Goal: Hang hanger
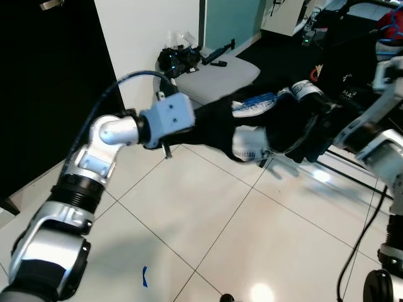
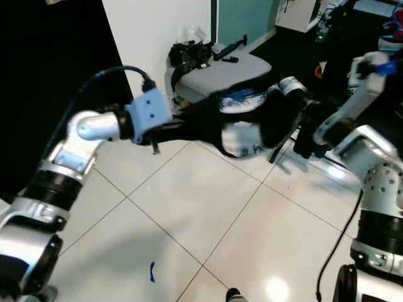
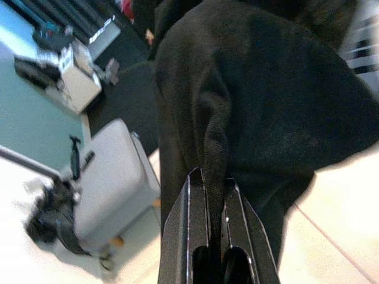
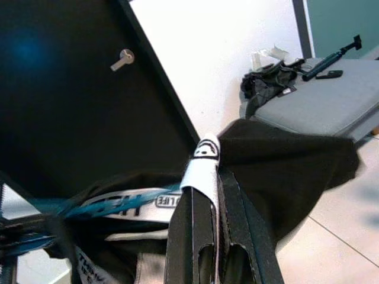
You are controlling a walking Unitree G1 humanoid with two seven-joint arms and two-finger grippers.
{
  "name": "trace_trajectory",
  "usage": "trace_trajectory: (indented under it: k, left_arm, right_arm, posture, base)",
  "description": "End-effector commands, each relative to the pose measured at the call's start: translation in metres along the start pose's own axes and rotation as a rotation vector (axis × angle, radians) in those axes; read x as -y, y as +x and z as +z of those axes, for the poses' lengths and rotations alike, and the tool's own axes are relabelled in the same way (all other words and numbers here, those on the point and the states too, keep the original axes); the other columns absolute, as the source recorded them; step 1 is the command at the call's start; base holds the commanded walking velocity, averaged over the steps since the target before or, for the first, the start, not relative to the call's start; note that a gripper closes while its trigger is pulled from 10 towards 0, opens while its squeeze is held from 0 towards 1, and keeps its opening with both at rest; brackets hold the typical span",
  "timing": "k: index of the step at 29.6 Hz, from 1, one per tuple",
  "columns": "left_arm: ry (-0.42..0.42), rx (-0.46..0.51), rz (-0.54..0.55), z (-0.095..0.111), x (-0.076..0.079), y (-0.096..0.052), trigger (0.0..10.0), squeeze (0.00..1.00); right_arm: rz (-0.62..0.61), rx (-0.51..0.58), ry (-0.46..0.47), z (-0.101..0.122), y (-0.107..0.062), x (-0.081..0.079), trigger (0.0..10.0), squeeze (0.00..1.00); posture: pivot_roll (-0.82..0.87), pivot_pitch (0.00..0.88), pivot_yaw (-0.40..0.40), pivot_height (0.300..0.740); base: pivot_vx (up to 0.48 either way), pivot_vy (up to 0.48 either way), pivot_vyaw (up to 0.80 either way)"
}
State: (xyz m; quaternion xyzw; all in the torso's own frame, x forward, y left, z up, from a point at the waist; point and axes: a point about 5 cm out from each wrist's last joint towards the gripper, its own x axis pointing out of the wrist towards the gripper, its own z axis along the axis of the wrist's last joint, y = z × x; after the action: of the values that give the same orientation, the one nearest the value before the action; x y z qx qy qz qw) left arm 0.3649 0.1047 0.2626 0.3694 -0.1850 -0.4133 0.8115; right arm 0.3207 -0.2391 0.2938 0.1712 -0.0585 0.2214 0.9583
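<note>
Above the glossy white tile floor (image 1: 208, 245), a black garment (image 1: 277, 123) is stretched between both arms — soft matte fabric, slack in the middle, with white panels and black-and-white printed lettering on it.

Left gripper (image 3: 214, 180): long black fingers pinched together on a thick fold of the black cloth, seen clearly in the left wrist view. The fold runs straight up from between the fingertips; the rest of the fabric bulges out beyond. From the head views the left arm reaches across with its pale blue-grey wrist housing (image 1: 171, 116) and a black cable (image 1: 107, 100) looped over it.

Right gripper (image 4: 208, 155): fingers clamped on a white glossy strip of the garment that carries a small black logo. The strip sticks up just past the fingertips; black cloth drapes off beyond them, and a black-and-white lettered band trails off to one side.

Hanger itself — can't make one out as a separate shape; if it's there it's buried in the fabric.

Behind: grey padded seat (image 1: 220, 75) with a black strap bundle (image 1: 179, 60) and a black stick-like tool on top, white wall, large flat black panel (image 4: 71, 94) with a small silver knob (image 4: 123, 58).
</note>
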Motion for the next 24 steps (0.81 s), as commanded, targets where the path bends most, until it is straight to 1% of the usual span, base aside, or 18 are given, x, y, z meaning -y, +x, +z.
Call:
trace_trajectory:
  k: [1,3,4,7,9,10,13,14,15,16,18,20,21,22,24]
  left_arm:
    - [-0.019,-0.022,0.016,-0.003,0.004,0.002,10.0,0.0]
    - [-0.035,-0.029,0.034,-0.004,0.005,0.003,10.0,0.0]
    - [-0.06,-0.038,0.058,-0.006,0.005,0.004,10.0,0.0]
    - [-0.07,-0.045,0.069,-0.007,0.006,0.005,10.0,0.0]
    - [-0.07,-0.068,0.059,-0.01,0.013,0.005,10.0,0.0]
    - [-0.07,-0.068,0.059,-0.01,0.013,0.005,10.0,0.0]
    - [-0.037,-0.096,0.024,-0.014,0.021,0.005,10.0,0.0]
    - [-0.037,-0.096,0.024,-0.014,0.021,0.005,10.0,0.0]
    - [-0.018,-0.099,-0.001,-0.016,0.025,0.003,10.0,0.0]
    - [-0.018,-0.099,-0.001,-0.016,0.025,0.003,10.0,0.0]
    - [0.0,-0.065,-0.066,-0.015,0.035,-0.001,10.0,0.0]
    - [0.0,-0.065,-0.066,-0.015,0.035,-0.001,10.0,0.0]
    - [0.006,-0.043,-0.114,-0.013,0.045,-0.003,10.0,0.0]
    - [0.01,-0.031,-0.123,-0.011,0.049,-0.002,10.0,0.0]
    - [0.012,-0.026,-0.126,-0.01,0.051,-0.002,10.0,0.0]
  right_arm:
    - [0.009,-0.016,-0.02,0.001,0.002,-0.005,0.0,0.0]
    - [0.005,-0.025,-0.019,-0.001,0.003,-0.005,0.0,0.0]
    - [-0.002,-0.03,-0.022,-0.001,0.003,-0.004,0.0,0.0]
    - [-0.009,-0.023,-0.021,0.001,0.003,-0.004,0.0,0.0]
    - [-0.027,0.019,-0.034,0.009,0.003,-0.003,0.0,0.0]
    - [-0.027,0.019,-0.034,0.009,0.003,-0.003,0.0,0.0]
    - [-0.047,0.062,-0.054,0.021,0.002,0.0,0.0,0.0]
    - [-0.047,0.062,-0.054,0.021,0.002,0.0,0.0,0.0]
    - [-0.06,0.081,-0.072,0.028,0.0,0.003,0.0,0.0]
    - [-0.06,0.081,-0.072,0.028,0.0,0.003,0.0,0.0]
    - [-0.095,0.114,-0.103,0.043,-0.004,0.012,0.0,0.0]
    - [-0.095,0.114,-0.103,0.043,-0.004,0.012,0.0,0.0]
    - [-0.116,0.121,-0.117,0.049,-0.007,0.017,0.0,0.0]
    - [-0.116,0.12,-0.117,0.049,-0.006,0.017,0.0,0.0]
    - [-0.115,0.118,-0.116,0.049,-0.006,0.017,0.0,0.0]
  posture:
    - [-0.03,0.168,0.007,0.74]
    - [-0.03,0.168,0.007,0.74]
    - [-0.03,0.166,0.006,0.74]
    - [-0.03,0.166,0.006,0.74]
    - [-0.03,0.162,0.009,0.74]
    - [-0.03,0.162,0.009,0.74]
    - [-0.03,0.162,0.009,0.74]
    - [-0.03,0.162,0.009,0.74]
    - [-0.03,0.157,0.008,0.74]
    - [-0.03,0.157,0.008,0.74]
    - [-0.03,0.156,0.005,0.74]
    - [-0.03,0.156,0.005,0.74]
    - [-0.03,0.156,0.004,0.74]
    - [-0.03,0.155,0.003,0.74]
    - [-0.03,0.155,0.003,0.74]
  base:
    - [0.0,0.0,0.0]
    - [0.0,0.0,0.0]
    - [0.0,0.0,0.0]
    - [0.0,0.0,0.0]
    - [0.0,0.0,0.0]
    - [0.0,0.0,0.0]
    - [0.0,0.0,0.0]
    - [0.0,0.0,0.0]
    - [0.0,0.0,0.0]
    - [0.0,0.0,0.0]
    - [0.0,0.0,0.0]
    - [0.0,0.0,0.0]
    - [0.0,0.0,0.0]
    - [0.0,0.0,0.0]
    - [0.0,0.0,0.0]
